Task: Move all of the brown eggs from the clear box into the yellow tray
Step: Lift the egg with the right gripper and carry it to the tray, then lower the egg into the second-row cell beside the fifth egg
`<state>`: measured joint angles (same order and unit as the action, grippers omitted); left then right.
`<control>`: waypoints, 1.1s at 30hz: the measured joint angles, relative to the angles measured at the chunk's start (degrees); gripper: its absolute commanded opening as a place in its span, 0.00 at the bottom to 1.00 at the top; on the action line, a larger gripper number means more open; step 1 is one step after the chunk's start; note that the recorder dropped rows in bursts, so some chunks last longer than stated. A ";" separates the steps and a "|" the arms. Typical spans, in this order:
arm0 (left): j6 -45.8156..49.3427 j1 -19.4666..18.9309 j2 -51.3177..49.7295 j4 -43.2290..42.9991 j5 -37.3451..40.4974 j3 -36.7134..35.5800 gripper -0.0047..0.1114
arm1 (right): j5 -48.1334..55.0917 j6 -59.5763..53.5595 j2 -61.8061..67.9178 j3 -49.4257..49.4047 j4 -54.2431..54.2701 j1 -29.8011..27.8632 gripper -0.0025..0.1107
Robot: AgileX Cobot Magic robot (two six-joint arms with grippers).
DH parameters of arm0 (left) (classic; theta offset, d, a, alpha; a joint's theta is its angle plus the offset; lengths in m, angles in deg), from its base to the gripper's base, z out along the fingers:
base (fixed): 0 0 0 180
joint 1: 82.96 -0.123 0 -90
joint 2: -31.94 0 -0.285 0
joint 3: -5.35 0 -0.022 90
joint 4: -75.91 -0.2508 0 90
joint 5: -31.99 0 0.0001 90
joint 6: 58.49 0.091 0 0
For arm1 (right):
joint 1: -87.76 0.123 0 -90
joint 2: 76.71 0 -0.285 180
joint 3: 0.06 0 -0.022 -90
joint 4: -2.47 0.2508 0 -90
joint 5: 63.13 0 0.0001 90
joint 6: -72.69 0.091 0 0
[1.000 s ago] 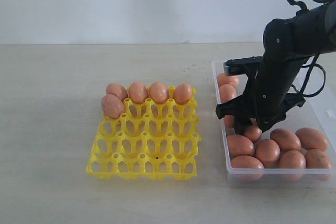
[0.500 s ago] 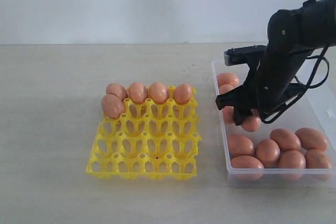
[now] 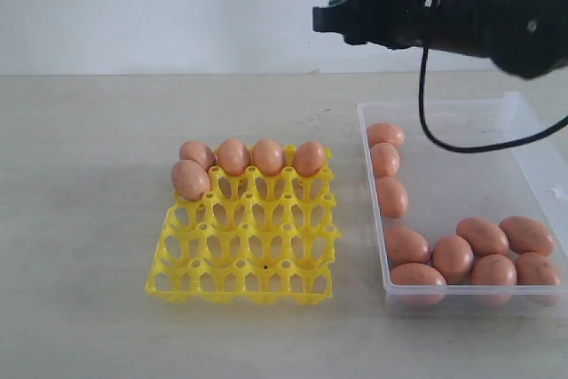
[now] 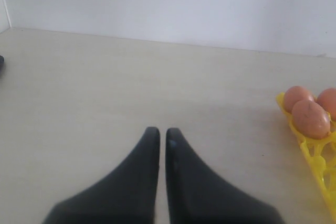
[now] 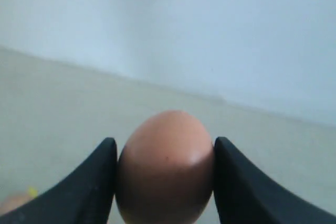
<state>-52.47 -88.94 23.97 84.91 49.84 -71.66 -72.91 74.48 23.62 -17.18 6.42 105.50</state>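
A brown egg [image 5: 165, 166] sits between the black fingers of my right gripper [image 5: 165, 141], which is shut on it. In the exterior view that gripper [image 3: 337, 15] hangs high above the table, behind the gap between tray and box, and the held egg is hidden there. The yellow tray [image 3: 244, 246] carries several brown eggs [image 3: 233, 156], most along its far row and one in the row in front at the left. The clear box [image 3: 470, 148] holds several more eggs [image 3: 453, 255] along its left wall and front. My left gripper [image 4: 159, 131] is shut and empty over bare table.
The tray's edge [image 4: 315, 156] with eggs [image 4: 311, 118] shows at the side of the left wrist view. A black cable [image 3: 426, 122] loops down from the right arm over the box. A pale wall stands behind the beige table.
The right arm has risen out of the clear box with an egg in its grip and swung up and leftward. One egg is gone from the box's middle.
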 measured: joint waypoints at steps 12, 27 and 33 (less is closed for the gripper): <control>0.00 0.00 0.00 0.00 0.00 0.00 0.08 | -49.29 25.21 14.96 -6.17 -24.24 4.71 0.02; 0.00 0.00 0.00 0.00 0.00 0.00 0.08 | -53.56 15.01 32.79 -4.66 -33.37 6.26 0.02; 0.00 0.00 0.00 0.00 0.00 0.00 0.08 | -53.56 14.79 34.99 -2.24 -33.37 6.26 0.02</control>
<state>-52.47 -88.94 23.97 84.91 49.84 -71.66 -126.46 89.27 58.61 -19.42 -26.95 111.77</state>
